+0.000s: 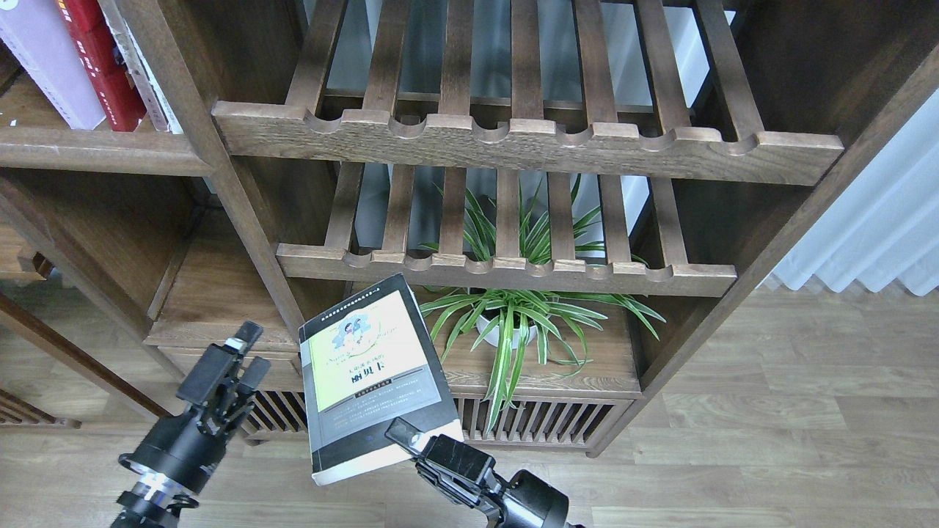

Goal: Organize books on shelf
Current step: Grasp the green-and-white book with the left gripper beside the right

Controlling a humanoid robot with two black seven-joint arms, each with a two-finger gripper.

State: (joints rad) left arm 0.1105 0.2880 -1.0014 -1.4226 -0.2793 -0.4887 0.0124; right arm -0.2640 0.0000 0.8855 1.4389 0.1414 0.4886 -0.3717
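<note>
The lavender book [48, 62] and red book [103, 66] stand on the shelf [95, 150], far above the left gripper [248, 352], whose fingers are spread and empty. To its right, the right gripper [411, 438] pinches the grey and yellow-green book [370, 374] by its lower edge.

Thick grey and yellow-green book [374, 374] with black edges, cover up, tilted, held off the floor, lavender-white book [48, 62] and red book [103, 66] leaning upright on dark-brown shelf [95, 150], upper left
</note>
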